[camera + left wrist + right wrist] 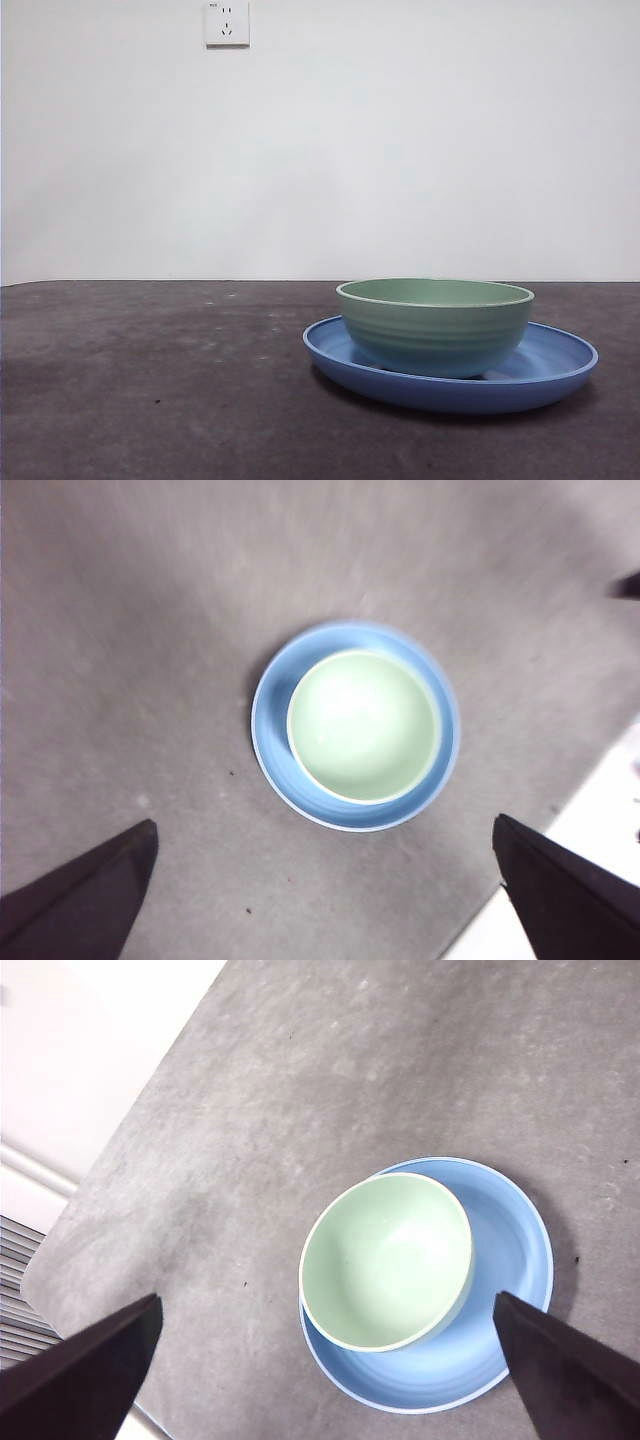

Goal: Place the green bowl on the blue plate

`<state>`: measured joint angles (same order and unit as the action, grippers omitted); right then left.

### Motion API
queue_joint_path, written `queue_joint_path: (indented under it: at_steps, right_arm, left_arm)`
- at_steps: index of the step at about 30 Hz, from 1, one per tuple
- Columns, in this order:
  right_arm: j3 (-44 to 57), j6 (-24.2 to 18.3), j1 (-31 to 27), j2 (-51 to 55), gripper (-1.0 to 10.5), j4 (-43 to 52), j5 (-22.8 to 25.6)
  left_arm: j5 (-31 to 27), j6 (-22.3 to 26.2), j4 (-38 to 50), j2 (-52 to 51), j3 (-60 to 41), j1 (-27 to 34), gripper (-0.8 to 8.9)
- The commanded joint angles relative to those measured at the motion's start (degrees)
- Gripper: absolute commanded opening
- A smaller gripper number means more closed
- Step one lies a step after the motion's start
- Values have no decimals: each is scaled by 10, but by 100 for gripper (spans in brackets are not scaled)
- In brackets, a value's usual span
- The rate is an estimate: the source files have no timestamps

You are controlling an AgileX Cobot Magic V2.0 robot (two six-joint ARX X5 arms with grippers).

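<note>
On the dark grey tabletop [150,380] the blue plate [560,365] lies flat, its raised rim ringing the green bowl [435,325], which sits upright inside it, a little off-centre. The placing looks finished. The left pincer [325,900] and right pincer [325,1380] both hang high above, jaws spread wide and holding nothing.

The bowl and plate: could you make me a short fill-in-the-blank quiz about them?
1. The bowl sits on the ____ plate.
2. Inside, the bowl is ____.
3. On the wall above the table is a white ____.
4. Both grippers, left and right, are ____.

Missing words: blue; empty; socket; open
</note>
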<state>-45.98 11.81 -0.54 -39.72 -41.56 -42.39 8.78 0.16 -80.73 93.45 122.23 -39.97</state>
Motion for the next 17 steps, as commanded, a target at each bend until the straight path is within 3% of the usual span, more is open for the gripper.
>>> queue_joint_path:
  at_steps: [1,11,17]
  right_arm:
    - [-10,-3,0,-2,649,4,-3]
    - [-10,-3,0,-2,649,5,-3]
    - [-10,-3,0,-2,649,5,-3]
  left_arm:
    - [1,9,-8,-63,-33,-2,594]
    - [1,8,159,-401,-351,-2,594]
    - [0,-30,206,-554,-500,-2,594]
